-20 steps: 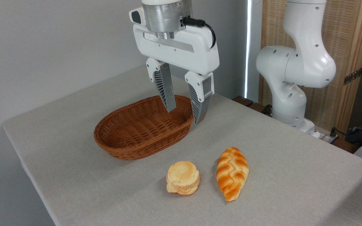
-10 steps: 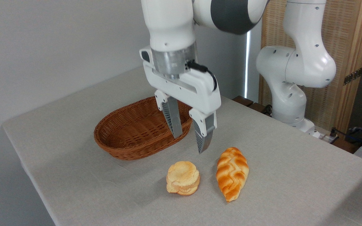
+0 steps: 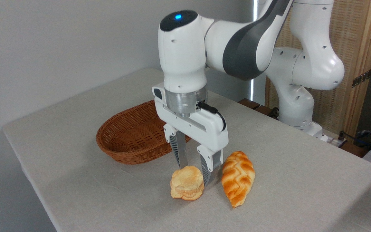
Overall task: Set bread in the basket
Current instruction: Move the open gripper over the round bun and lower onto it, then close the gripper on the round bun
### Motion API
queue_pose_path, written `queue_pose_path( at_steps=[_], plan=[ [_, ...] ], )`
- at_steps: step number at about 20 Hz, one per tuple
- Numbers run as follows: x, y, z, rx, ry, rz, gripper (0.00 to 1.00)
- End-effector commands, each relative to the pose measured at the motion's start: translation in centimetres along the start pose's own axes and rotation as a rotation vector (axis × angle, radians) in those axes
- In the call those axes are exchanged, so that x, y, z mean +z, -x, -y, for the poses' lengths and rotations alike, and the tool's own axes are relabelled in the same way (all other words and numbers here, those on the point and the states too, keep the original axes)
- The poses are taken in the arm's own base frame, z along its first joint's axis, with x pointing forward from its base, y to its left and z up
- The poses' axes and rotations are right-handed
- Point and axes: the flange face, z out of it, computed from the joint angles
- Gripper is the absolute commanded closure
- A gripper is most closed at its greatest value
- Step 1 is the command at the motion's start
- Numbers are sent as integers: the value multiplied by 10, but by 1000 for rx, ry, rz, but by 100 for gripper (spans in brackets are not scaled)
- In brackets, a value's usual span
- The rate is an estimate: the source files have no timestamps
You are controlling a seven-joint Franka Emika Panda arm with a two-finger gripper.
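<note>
Pincer (image 3: 194, 174) has dropped from high above the bun a second ago down to it, moving almost straight down as it went. It now straddles the bun's back part: one finger sits at the bun's top rear edge, the other low at its right side, in the gap between bun and loaf (image 3: 238, 178). Jaws spread, not yet closed on anything; contact with the bun can't be told for sure, fingers look just at its surface.

Bun sits on the desk (image 3: 76, 180), in front of the basket and apart from it, same spot as before, not shifted. Loaf just right of the bun, also unmoved. Basket empty.

Meaning: approach looks done, grasp is the step in hand. Next likely a close on the bun, then lift and carry back to the basket. Risk: right finger is close to the loaf and could nudge it; bun looks soft and layered, may squash or slip if pinched off-centre
</note>
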Motion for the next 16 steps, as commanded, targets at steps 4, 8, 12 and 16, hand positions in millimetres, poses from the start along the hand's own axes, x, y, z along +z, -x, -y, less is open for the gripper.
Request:
queue_pose_path(
  at_steps=[4,8,12,16],
  plan=[
    [14,-2,7,16,-14,-12,0],
    [25,-8,6,25,-5,-5,2],
    [23,-11,8,22,-19,-28,68],
    [24,-13,6,26,-18,-27,72]
  ],
)
